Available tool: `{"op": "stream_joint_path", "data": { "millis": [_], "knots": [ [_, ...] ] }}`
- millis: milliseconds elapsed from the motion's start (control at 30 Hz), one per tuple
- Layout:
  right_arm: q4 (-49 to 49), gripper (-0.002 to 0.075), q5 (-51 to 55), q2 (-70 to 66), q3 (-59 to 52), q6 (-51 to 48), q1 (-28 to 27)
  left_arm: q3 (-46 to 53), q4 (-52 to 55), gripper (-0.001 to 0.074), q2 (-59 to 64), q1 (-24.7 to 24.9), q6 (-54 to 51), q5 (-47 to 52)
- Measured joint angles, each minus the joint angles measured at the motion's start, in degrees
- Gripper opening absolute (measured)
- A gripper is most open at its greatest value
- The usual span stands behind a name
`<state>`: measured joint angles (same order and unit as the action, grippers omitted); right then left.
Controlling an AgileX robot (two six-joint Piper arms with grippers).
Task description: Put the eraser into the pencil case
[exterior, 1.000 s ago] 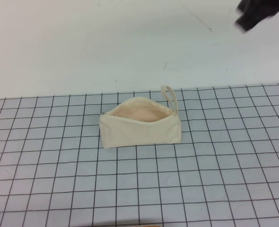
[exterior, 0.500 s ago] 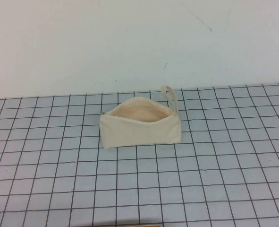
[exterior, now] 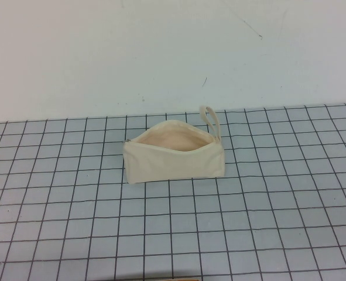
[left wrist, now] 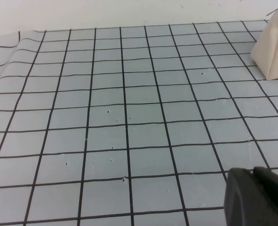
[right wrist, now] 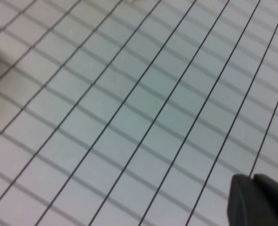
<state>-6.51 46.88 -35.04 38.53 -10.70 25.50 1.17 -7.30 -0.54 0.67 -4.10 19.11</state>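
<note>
We take the pencil case [exterior: 174, 157] as our landmark. It stands on the grid mat [exterior: 249, 222], a pale grey-blue sheet with dark lines, close to the mat's far edge and about in the middle of its width. The case is a cream canvas pouch, and its zip mouth is open upward, so we see the peach lining [exterior: 171, 140] inside. A small fabric loop [exterior: 210, 121] rises at the case's right end. We find no brand, no label and no writing on the case or on the mat. Behind the case there is the plain white wall [exterior: 161, 52].

The eraser does not show in any view; we cannot tell whether it lies inside the case, because the front wall of the case hides the bottom of it.

In the high view no arm and no gripper is to be seen near the case. In the left wrist view a dark part of the left gripper [left wrist: 256, 197] shows at the picture's corner above the mat, and the end of the case [left wrist: 274, 46] is well apart from it. In the right wrist view a dark part of the right gripper [right wrist: 258, 200] shows above the mat lines. Both grippers are closed.
</note>
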Motion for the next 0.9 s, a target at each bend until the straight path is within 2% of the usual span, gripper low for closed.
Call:
{"op": "stream_joint_path", "data": {
  "millis": [300, 600, 667, 767, 900],
  "knots": [
    [8.9, 0.0003, 8.3, 0.1, -0.7, 4.0, 0.0, 0.0, 0.0, -0.0001, 0.0, 0.0, 0.0, 0.0],
    [9.9, 0.0003, 8.6, 3.9, -0.7, 3.2, -0.7, 0.0, 0.0, -0.0001, 0.0, 0.0, 0.0, 0.0],
    [9.8, 0.0002, 7.5, 7.6, -0.7, 0.4, -2.7, 0.0, 0.0, -0.0001, 0.0, 0.0, 0.0, 0.0],
    [9.3, 0.0002, 1.6, 16.0, -1.7, -3.7, -8.8, 0.0, 0.0, -0.0001, 0.0, 0.0, 0.0, 0.0],
    [8.3, 0.0002, -13.8, 26.6, -8.5, -5.0, -17.3, 0.0, 0.0, -0.0001, 0.0, 0.0, 0.0, 0.0]
  ]
}}
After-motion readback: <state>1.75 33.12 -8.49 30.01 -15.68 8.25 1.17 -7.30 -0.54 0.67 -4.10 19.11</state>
